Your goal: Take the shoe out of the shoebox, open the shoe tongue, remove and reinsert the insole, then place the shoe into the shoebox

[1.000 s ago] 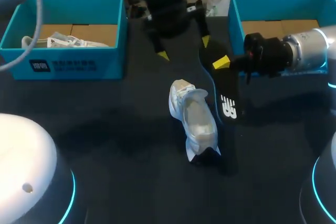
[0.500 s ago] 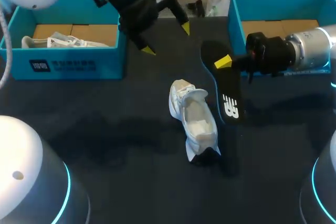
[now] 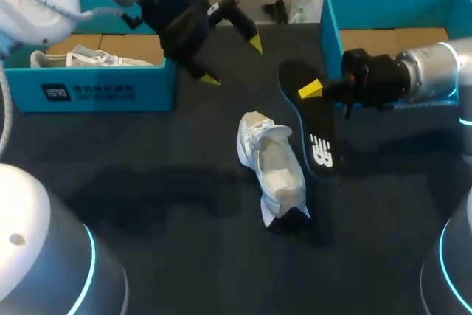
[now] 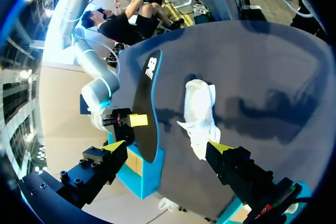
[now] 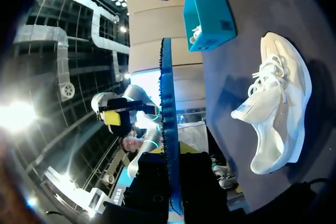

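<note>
- The white shoe (image 3: 271, 175) lies on the dark table (image 3: 169, 212) just right of the frame's middle in the head view, out of both boxes. Its toe points to the upper part of the frame and its opening faces up.
- The black insole (image 3: 315, 134), edged in blue, is out of the shoe and hangs just to the shoe's right, its length running up and down the frame.
- The right gripper (image 3: 316, 92) comes in from the right edge and is clamped on the insole near its upper end. One yellow tip is pressed flat on the near face. In the right wrist view the insole stands edge-on between the fingers.
- The left gripper (image 3: 232, 61) hangs in the upper middle, above the table and well apart from the shoe. Its fingers are spread wide with nothing between them.
- A blue shoebox (image 3: 96, 95) at upper left holds another white shoe (image 3: 88, 57).
- A second blue shoebox (image 3: 332, 23) sits at upper right, behind the right arm.
</note>
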You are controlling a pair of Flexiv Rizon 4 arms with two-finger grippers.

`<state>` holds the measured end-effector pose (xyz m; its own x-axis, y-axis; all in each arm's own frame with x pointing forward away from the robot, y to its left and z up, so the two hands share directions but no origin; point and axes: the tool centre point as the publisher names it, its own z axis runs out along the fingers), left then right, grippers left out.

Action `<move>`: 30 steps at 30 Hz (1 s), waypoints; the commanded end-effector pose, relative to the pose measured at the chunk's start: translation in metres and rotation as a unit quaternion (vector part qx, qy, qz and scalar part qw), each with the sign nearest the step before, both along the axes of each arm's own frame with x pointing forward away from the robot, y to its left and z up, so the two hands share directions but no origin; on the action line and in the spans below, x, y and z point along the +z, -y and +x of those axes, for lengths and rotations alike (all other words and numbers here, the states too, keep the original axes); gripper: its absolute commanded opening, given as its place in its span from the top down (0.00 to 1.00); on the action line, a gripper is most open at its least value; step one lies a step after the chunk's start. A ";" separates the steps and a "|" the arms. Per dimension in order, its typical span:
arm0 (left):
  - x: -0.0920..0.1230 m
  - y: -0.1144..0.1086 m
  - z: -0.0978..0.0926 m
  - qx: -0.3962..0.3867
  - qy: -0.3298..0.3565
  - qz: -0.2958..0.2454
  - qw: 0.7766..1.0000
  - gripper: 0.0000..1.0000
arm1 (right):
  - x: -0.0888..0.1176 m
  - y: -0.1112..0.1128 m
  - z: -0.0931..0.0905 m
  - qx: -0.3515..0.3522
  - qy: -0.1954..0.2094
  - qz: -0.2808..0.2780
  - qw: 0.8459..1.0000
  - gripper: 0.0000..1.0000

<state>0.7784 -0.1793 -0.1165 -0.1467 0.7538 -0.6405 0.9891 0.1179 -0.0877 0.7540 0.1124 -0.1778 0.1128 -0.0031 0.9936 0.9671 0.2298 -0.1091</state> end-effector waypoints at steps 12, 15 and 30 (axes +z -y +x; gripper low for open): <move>-0.025 0.004 0.008 -0.009 0.045 -0.255 0.966 0.00 | 0.004 -0.001 0.010 -0.012 0.005 0.003 1.000 1.00; -0.026 0.005 0.009 -0.010 0.063 -0.271 0.960 0.00 | 0.005 0.001 0.009 -0.013 0.006 0.003 1.000 1.00; -0.035 0.019 0.021 0.046 0.113 -0.354 0.927 0.00 | 0.007 0.000 0.006 -0.019 0.006 -0.001 1.000 1.00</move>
<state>0.8042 -0.1905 -0.1449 -0.0136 0.2578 -0.9661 0.9875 0.1551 0.0275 0.7618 0.1103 -0.1713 0.1007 -0.0086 0.9949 0.9757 0.1965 -0.0970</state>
